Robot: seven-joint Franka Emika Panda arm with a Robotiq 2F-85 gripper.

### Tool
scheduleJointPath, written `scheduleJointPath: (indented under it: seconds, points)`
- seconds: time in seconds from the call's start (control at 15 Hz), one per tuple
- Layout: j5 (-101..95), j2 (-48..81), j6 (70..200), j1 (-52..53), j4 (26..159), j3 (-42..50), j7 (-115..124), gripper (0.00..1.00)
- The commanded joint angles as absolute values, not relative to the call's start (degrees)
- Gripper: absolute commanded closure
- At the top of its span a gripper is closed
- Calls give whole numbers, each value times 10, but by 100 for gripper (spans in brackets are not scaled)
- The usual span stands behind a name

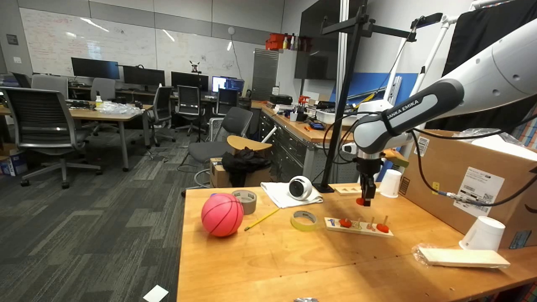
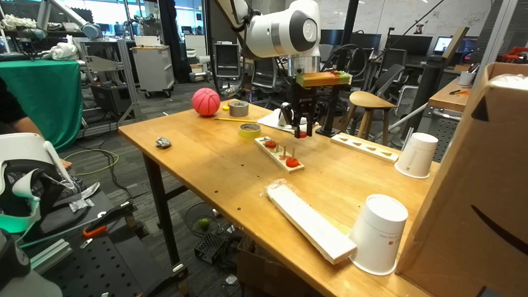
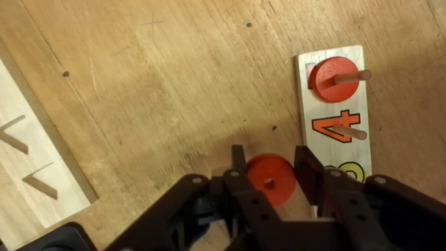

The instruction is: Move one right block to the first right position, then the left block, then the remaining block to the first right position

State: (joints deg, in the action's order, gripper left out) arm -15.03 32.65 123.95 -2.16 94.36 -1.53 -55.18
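Observation:
My gripper [image 3: 270, 157] is shut on a red disc [image 3: 281, 176] with a centre hole. The held disc also shows in both exterior views [image 1: 360, 201] [image 2: 303, 134], a little above the table. The wooden peg board [image 3: 325, 150] lies just right of the disc in the wrist view. Its end peg carries a red disc [image 3: 331, 87], also seen in an exterior view [image 2: 292, 162]. The peg on the orange 4 [image 3: 336, 127] is bare. Another red disc [image 1: 345, 223] sits towards the board's far end, near a blue figure; my gripper hides that part in the wrist view.
A board with triangular slots [image 2: 363, 147] lies behind. Yellow tape [image 1: 303, 221] sits by the peg board's far end, with a pencil [image 1: 262, 219] and pink ball [image 1: 222, 214] beyond. White cups [image 2: 379, 235], a wrapped plank [image 2: 309, 220] and a cardboard box [image 1: 465, 180] stand at the other side.

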Motion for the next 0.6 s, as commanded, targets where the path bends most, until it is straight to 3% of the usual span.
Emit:
scheduleJointPath:
  seconds: [0.0, 0.53]
  points:
    - [-165, 324, 1212, -23, 922, -9, -552, 76]
    - [-159, 283, 1235, -43, 990, -5, -546, 76]
